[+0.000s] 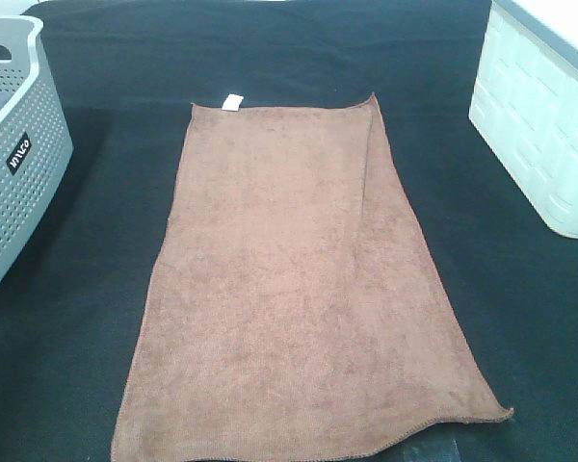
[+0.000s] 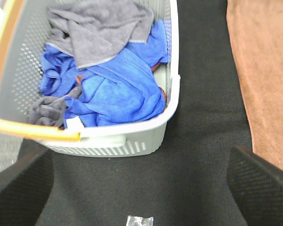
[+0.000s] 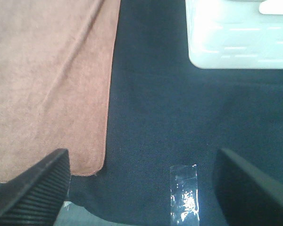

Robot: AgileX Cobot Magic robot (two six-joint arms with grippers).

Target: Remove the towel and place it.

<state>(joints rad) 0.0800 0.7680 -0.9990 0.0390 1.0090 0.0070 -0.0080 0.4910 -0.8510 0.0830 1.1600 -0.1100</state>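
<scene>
The brown towel (image 1: 294, 289) lies spread flat on the black table cloth in the middle of the exterior view, its small white tag (image 1: 232, 102) on the far short edge. Neither arm shows in the exterior view. In the left wrist view my left gripper (image 2: 141, 188) is open and empty over the black cloth, with the towel's edge (image 2: 266, 70) to one side and a grey basket ahead. In the right wrist view my right gripper (image 3: 141, 188) is open and empty, one finger (image 3: 33, 188) over the towel's near corner (image 3: 52, 94).
A grey perforated basket (image 1: 14, 154) stands at the left edge; the left wrist view shows blue and grey cloths (image 2: 108, 80) inside it. A white bin (image 1: 544, 125) stands at the right back. Clear tape pieces (image 3: 184, 193) stick to the black cloth near the front.
</scene>
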